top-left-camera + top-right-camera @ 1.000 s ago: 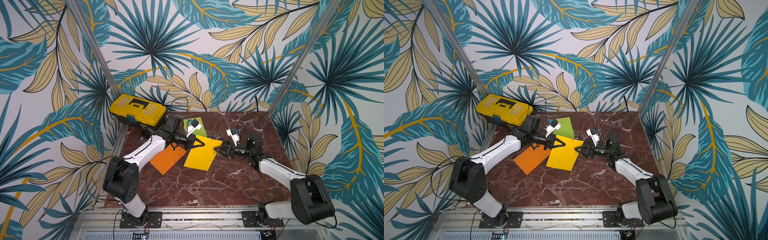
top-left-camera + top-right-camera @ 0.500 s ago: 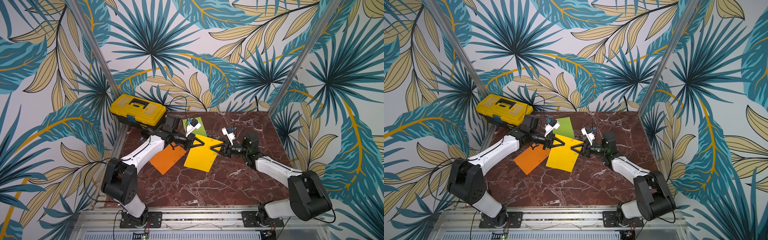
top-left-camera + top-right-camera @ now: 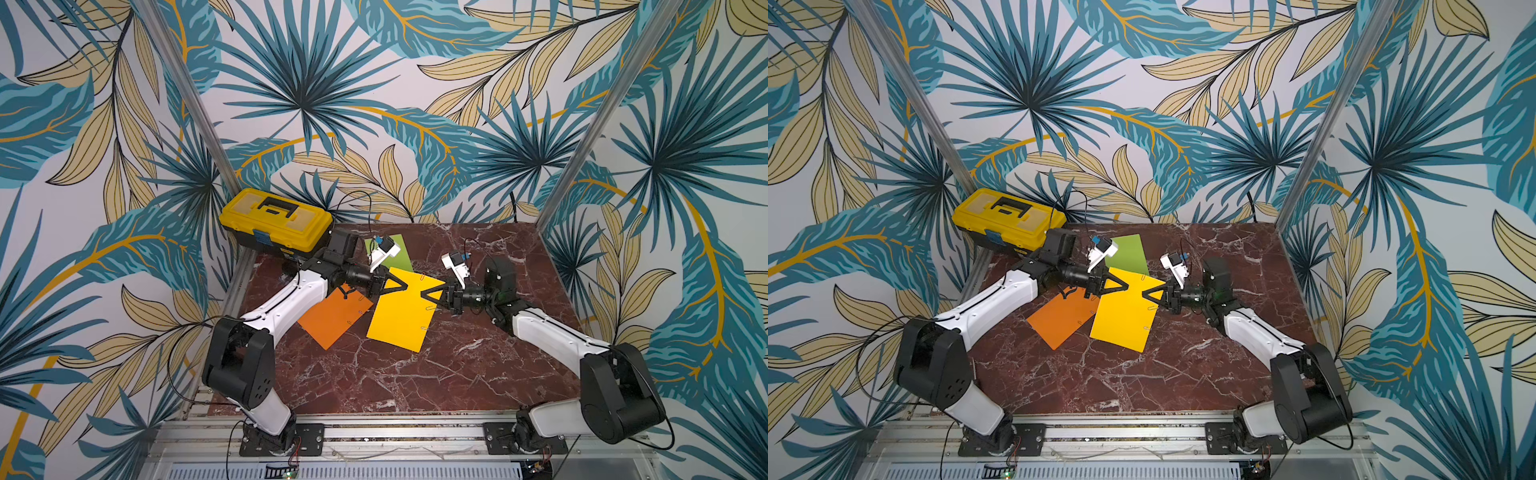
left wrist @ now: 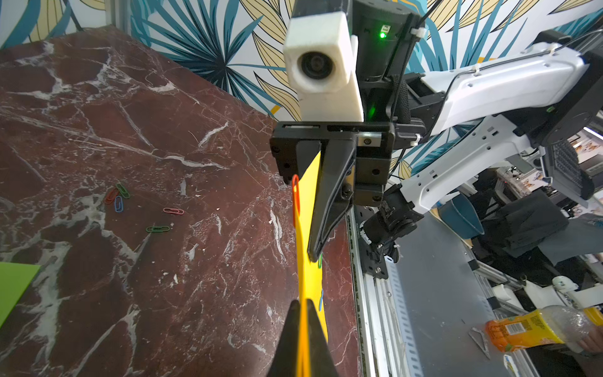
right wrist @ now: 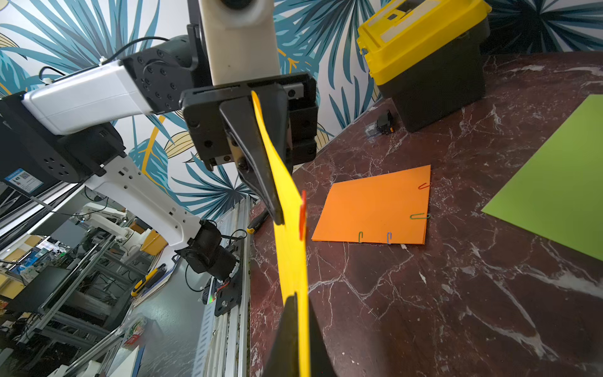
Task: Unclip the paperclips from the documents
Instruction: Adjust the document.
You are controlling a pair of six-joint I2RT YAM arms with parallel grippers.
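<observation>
The yellow document (image 3: 401, 313) is held off the marble between both grippers. My left gripper (image 4: 301, 326) is shut on its left edge and my right gripper (image 5: 298, 313) is shut on the opposite edge; in both top views the fingertips nearly face each other (image 3: 405, 286) (image 3: 1144, 294). A red paperclip (image 4: 296, 199) sits on the sheet's far edge, and small clips (image 3: 430, 308) line its right side. The orange document (image 5: 375, 209) lies flat with red (image 5: 423, 186), green (image 5: 419, 216) and blue (image 5: 389, 237) paperclips on its edges. The green document (image 3: 392, 253) lies behind.
A yellow toolbox (image 3: 276, 220) stands at the back left corner. Several loose paperclips (image 4: 117, 196) lie on the marble table (image 3: 415, 374) to the right. The metal frame rail (image 3: 374, 432) runs along the front edge.
My right gripper has moved left onto the yellow document's right edge and shut on it. The left gripper has kept its grip on the other edge.
</observation>
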